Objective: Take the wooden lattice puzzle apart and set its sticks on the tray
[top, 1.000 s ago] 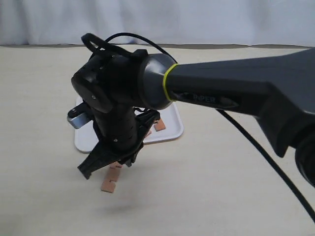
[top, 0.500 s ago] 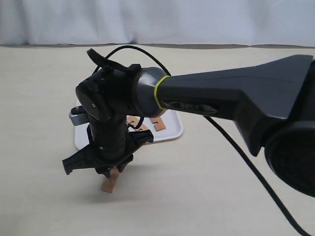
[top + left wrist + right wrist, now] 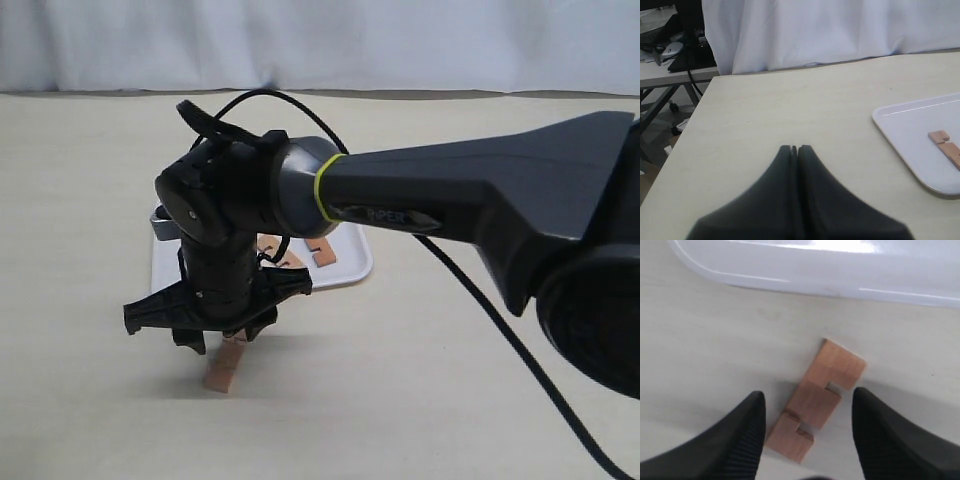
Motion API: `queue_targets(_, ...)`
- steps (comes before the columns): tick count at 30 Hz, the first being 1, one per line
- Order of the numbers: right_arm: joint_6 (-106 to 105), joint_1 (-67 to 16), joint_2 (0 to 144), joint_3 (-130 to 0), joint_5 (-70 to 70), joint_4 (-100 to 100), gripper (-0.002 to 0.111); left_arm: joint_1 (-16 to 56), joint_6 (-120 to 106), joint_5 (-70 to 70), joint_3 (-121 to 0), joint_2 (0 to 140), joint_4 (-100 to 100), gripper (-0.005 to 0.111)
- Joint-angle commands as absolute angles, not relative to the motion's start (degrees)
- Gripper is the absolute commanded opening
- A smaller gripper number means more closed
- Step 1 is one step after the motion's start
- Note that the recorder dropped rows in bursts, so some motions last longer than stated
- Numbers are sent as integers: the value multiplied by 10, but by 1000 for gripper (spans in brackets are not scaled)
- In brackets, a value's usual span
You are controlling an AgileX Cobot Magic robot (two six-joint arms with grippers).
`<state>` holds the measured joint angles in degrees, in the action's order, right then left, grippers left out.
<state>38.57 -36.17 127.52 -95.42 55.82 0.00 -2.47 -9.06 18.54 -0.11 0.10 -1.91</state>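
One reddish-brown notched stick (image 3: 817, 397) lies flat on the table just outside the white tray (image 3: 815, 275). My right gripper (image 3: 809, 395) is open and straddles it, one finger on each side, neither touching it. From outside, the right gripper (image 3: 228, 340) hangs right above the stick (image 3: 224, 370). Three more sticks (image 3: 322, 252) rest on the tray (image 3: 350, 270); the left wrist view also shows sticks (image 3: 946, 145) on the tray (image 3: 905, 125). No assembled lattice is visible. My left gripper (image 3: 794, 148) is shut and empty, over bare table away from the tray.
The right arm (image 3: 460, 200) and its black cable (image 3: 500, 330) cross the scene and hide much of the tray. A white curtain (image 3: 830, 30) hangs behind the table. The table's edge (image 3: 700, 100) lies near the left gripper.
The right gripper has turned at the wrist and come down over the stick on the table, with its fingers now spread on either side of it. The stick has not moved.
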Motion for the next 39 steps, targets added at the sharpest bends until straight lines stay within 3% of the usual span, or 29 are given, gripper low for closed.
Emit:
queue_targets(1,413,-361,1272,-956,553,-19,50,-19,-91,176,0,0,-22,0)
queue_targets(7,494,-361,1274,-956,561,-74,50,-19,-91,176,0,0,-22,0)
queue_targets(16,485,-361,1306,-956,558,-5,50,-19,-91,176,0,0,-22,0)
queue_targets(18,456,-361,1309,-956,555,19,43,-19,-91,176,0,0,-22,0)
queue_targets(23,429,-361,1310,-956,553,30,4,-19,-91,176,0,0,-22,0)
queue_targets(29,422,-359,1281,-959,552,-14,5,-19,-91,176,0,0,-22,0)
queue_targets(39,534,-355,1180,-959,571,-295,5,-19,-91,176,0,0,-21,0)
